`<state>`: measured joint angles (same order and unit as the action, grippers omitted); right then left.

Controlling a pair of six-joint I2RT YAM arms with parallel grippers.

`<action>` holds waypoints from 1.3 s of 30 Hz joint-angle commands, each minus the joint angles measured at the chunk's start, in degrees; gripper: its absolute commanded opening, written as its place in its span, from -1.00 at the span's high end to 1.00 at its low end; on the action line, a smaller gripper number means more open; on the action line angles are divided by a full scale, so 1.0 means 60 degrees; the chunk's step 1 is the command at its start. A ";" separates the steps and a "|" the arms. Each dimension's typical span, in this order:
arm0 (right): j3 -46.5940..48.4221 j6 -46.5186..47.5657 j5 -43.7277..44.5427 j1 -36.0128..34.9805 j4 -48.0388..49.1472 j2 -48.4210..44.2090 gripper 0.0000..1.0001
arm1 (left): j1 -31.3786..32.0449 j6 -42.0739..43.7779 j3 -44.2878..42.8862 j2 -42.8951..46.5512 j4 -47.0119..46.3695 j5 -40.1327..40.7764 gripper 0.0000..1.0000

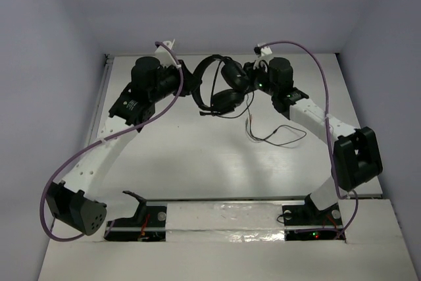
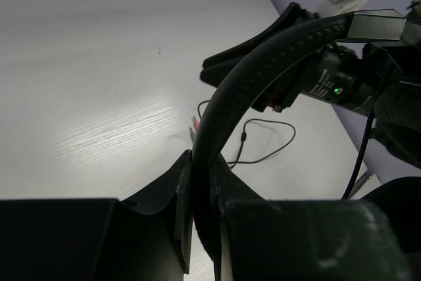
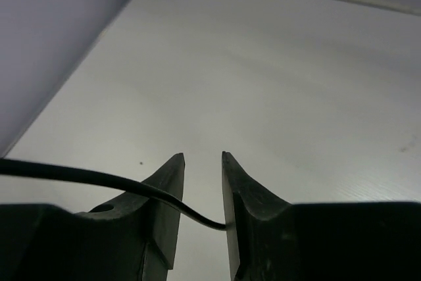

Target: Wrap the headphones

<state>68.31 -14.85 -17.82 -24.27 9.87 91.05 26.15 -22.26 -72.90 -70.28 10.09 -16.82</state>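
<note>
The left hand (image 2: 200, 162) is clamped on the headband (image 2: 263, 64) of the headphones (image 1: 222, 83) — held above the tabletop's (image 1: 197, 162) far middle. The right hand (image 3: 202, 161) stands slightly apart — the thin cable (image 3: 79, 176) crosses its gap.

light: bright, diffuse | shadows: soft, faint | glare: near edge of table (image 1: 217, 162) | wrist foregrounds: blurred

White table (image 1: 197, 162) carries the headphones' loose cable (image 1: 304, 135).
</note>
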 commanded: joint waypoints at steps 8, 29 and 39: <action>-0.0515 -0.0806 -0.2316 -0.0042 0.3129 0.0968 0.24 | -0.0374 -0.0670 -0.1559 0.0566 -0.0598 -0.0844 1.00; -0.2479 -0.1787 -0.2712 -0.0042 0.5342 0.1964 0.05 | -0.1795 -0.0962 -0.4768 -0.0620 0.0267 -0.0947 1.00; -0.1513 -0.1934 -0.2859 -0.0042 0.5402 0.3092 0.03 | -0.1882 -0.0992 -0.4900 -0.0518 0.0310 -0.0977 1.00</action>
<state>55.88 -25.98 -33.78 -24.45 38.33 109.10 15.59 -26.50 -98.72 -75.50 15.97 -22.33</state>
